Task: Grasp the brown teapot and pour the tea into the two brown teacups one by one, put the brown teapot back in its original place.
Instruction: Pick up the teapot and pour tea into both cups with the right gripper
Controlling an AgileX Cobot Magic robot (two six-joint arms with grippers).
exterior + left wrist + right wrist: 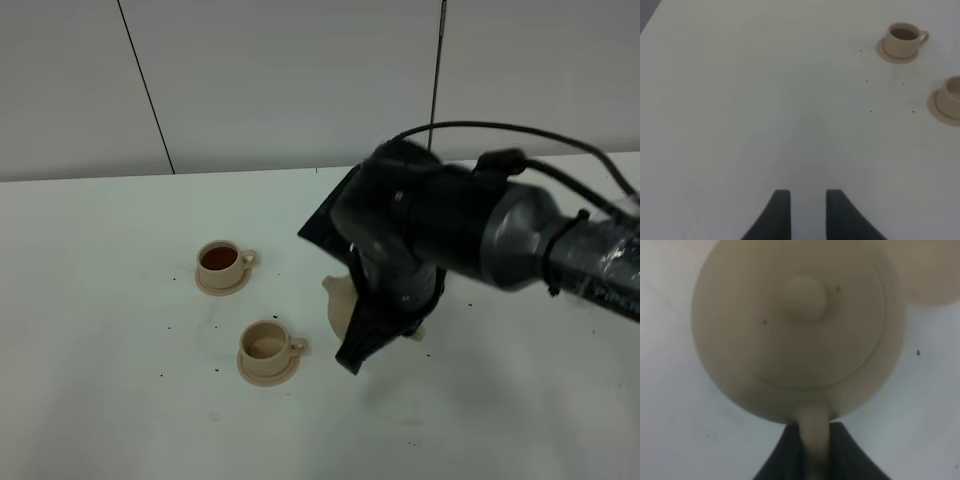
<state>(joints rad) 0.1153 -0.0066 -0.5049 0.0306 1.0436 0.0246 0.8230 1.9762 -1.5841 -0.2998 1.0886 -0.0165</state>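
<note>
My right gripper (812,452) is shut on the loop handle of the brown teapot (795,330), whose domed lid and knob I see from above. In the exterior view the teapot (340,308) is mostly hidden behind the right gripper (380,325), with its spout pointing left toward the teacups. The far teacup (222,262) holds dark tea on its saucer. The near teacup (268,346) looks pale inside. A tan disc, the original place (935,270), peeks out behind the pot. My left gripper (807,205) hovers open over bare table, with both teacups (903,40) (950,97) far from it.
The white table (100,300) carries small dark specks around the cups. A grey panelled wall (300,80) rises behind the table's far edge. The right arm's black body and cables cover the table's right half in the exterior view.
</note>
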